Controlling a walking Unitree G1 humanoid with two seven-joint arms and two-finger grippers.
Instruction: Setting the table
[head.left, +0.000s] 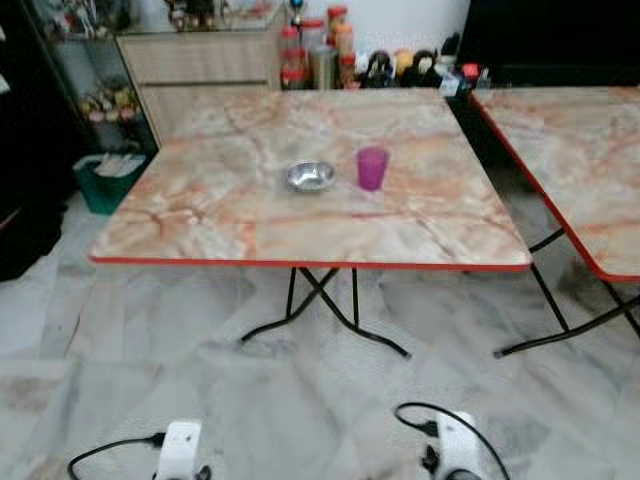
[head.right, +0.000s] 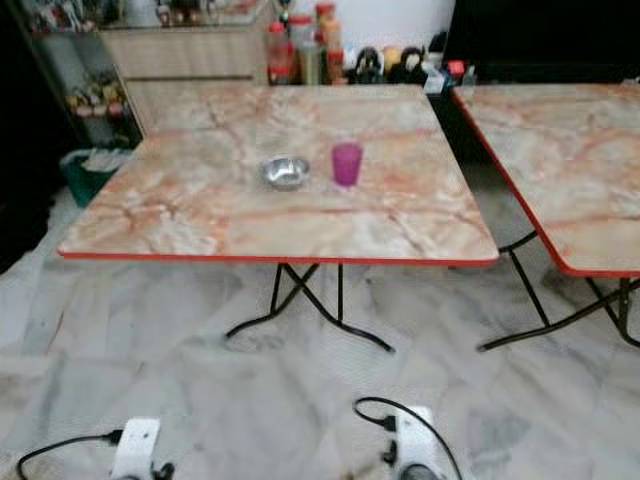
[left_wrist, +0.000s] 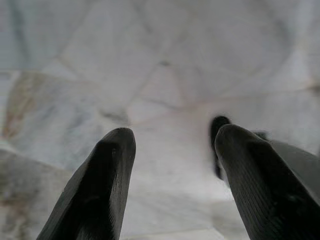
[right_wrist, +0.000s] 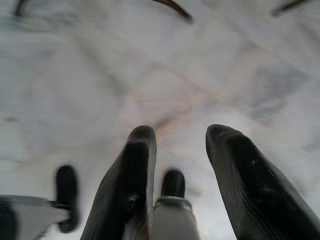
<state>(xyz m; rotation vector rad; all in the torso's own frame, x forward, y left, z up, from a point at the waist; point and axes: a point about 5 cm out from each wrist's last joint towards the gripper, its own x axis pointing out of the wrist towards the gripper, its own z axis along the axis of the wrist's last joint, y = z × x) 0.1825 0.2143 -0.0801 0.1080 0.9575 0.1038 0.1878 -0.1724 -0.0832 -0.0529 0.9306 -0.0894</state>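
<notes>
Standing upright near the middle of the marble-patterned counter (head.left: 250, 215), one purple cup (head.left: 372, 168) is seen with its long axis vertical and its open mouth facing up. One small steel bowl (head.left: 310, 176) is set just beside it, on the robot's left, also mouth up; the two are close but apart. The counter is square, edged in red, and carried on black folding legs (head.left: 320, 305). A second counter (head.left: 590, 160) of the same pattern is placed to the right, separated from the first by a narrow gap. The floor (head.left: 300, 410) is laid with pale grey marble tiles. Against the far wall a wooden cabinet (head.left: 200, 65) is seen, and next to it a row of jars and bottles (head.left: 320, 55), too blurred to be counted. A green basket (head.left: 105, 180) is set on the floor beyond the counter's left corner, beside dark shelving. Both arms are hung low at the bottom of the head views, well short of the counter, each with a black cable looped at the wrist. In the left wrist view the left hand (left_wrist: 172, 165) is pointed down at the floor tiles, its two black fingers held apart with nothing between them. In the right wrist view the right hand (right_wrist: 180, 160) is likewise pointed at the floor, fingers spread and nothing gripped.
</notes>
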